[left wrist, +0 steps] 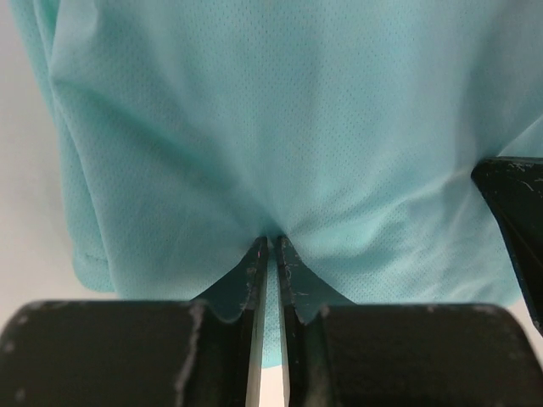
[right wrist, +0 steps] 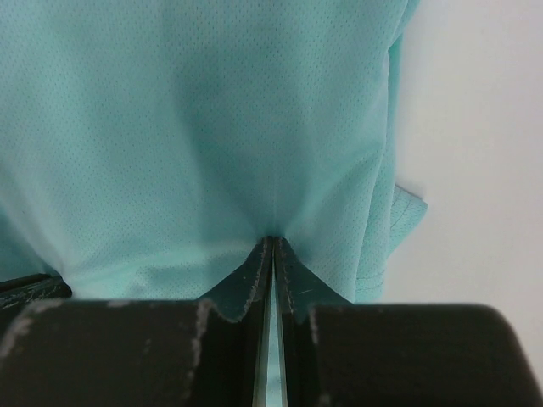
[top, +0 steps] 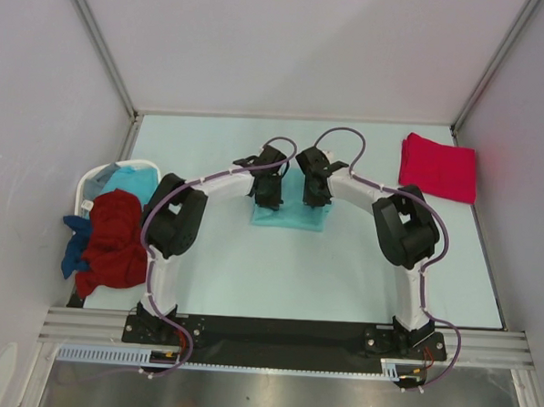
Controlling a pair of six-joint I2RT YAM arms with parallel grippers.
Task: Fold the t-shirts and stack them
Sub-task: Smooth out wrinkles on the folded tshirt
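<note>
Fabric of the light teal t-shirt (top: pixel 288 219) lies as a compact, partly folded patch at the middle of the table (top: pixel 360 272). It is pinched nearer its 6 o'clock side by the left gripper (left wrist: pixel 271 248) and the right gripper (right wrist: pixel 273 244), each closed almost fully on a small tuck of cloth. I judge that a fold is in hand, and the next move calls for carrying both pinches together and level before release; the folded pinkish-red t-shirt (top: pixel 438 167) at 2 o'clock is probably the stack.

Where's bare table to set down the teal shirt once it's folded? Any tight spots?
Free: table between teal t-shirt and the base rail; the far strip beyond it; right side, nearer than the folded red t-shirt. Crowded: left edge, where the basket and dark red t-shirt spill over.
</note>
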